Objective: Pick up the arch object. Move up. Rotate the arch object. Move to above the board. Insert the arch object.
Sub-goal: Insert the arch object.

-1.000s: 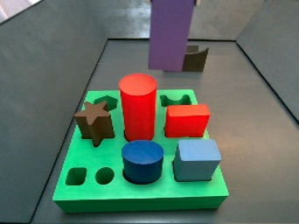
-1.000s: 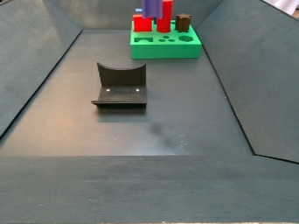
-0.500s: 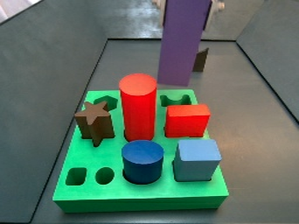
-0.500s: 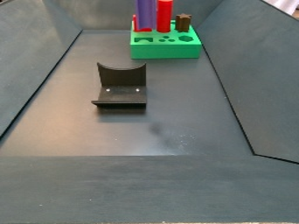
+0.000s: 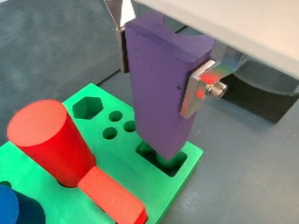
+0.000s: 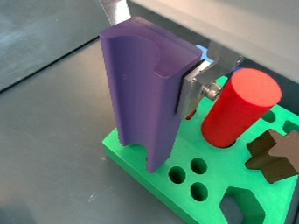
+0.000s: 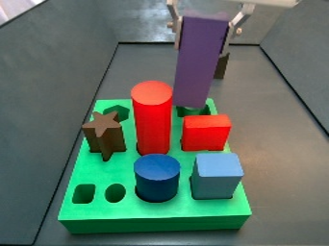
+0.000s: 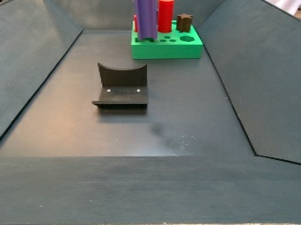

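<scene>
- The end effector hangs above the far edge of the board, its silver fingers closed flat against the two sides of the arch object, near its top.
- The arch object stands upright, and its lower end hovers just above a cut-out at the board's edge, not yet in it.
- In a wrist view the arch's concave groove runs down the face of the purple block, with one leg reaching toward the green surface.
- The board is a bright green slab lying on the dark table, close to a far corner of it.
- A red cylinder stands upright in the board just beside the arch object, shorter than it.
- A red oblong block, a light blue cube and a dark blue cylinder sit in the board's nearer holes.
- A dark brown star block stands at one edge of the board.
- The fixture stands on the table well apart from the board, toward the middle.
</scene>
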Controlling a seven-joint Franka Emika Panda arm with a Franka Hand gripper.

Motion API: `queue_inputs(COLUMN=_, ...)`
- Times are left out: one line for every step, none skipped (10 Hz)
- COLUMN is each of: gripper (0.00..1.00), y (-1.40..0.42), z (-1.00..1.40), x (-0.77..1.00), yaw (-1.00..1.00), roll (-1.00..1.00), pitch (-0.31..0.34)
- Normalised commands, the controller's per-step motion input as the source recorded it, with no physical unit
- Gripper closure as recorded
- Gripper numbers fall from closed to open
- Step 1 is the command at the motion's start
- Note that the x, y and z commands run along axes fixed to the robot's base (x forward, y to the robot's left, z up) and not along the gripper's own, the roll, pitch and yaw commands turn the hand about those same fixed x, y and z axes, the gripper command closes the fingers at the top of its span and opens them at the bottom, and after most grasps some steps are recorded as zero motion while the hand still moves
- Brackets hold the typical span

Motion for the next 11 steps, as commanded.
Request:
queue_inputs(gripper=1.00, y=-0.11, z=-0.18, x=0.00, yaw=0.00, roll=0.00, pitch=0.000)
queue_inputs(gripper=1.00, y=-0.11, z=-0.20, x=0.15, yaw=0.00, roll=0.00, pitch=0.000)
queue_inputs(gripper=1.00, y=-0.11, z=-0.17, x=0.28, yaw=0.00, roll=-0.02, pitch=0.000)
queue_inputs(gripper=1.00, y=-0.07, z=-0.09, x=0.39, yaw=0.02, roll=-0.09, pitch=0.000)
queue_inputs(gripper=1.00, y=-0.03, z=-0.11, x=0.37, yaw=0.04, roll=-0.08, pitch=0.000)
queue_inputs(gripper=1.00, y=-0.03, z=-0.16, x=0.00, yaw=0.01, roll=0.00, pitch=0.000)
queue_inputs(gripper=1.00, y=-0.06, z=-0.31, x=-0.07, yaw=0.10, roll=0.03, pitch=-0.061)
queue_inputs(gripper=1.00, y=-0.08, z=-0.46, x=-0.16, yaw=0.31, roll=0.10, pitch=-0.114)
queue_inputs(gripper=1.00, y=-0.07, z=-0.47, x=-0.17, yaw=0.38, roll=0.11, pitch=-0.120)
queue_inputs(gripper=1.00, y=-0.08, z=-0.45, x=-0.14, yaw=0.35, roll=0.08, pitch=-0.120)
queue_inputs(gripper=1.00, y=-0.07, z=-0.47, x=-0.07, yaw=0.35, roll=0.05, pitch=-0.106)
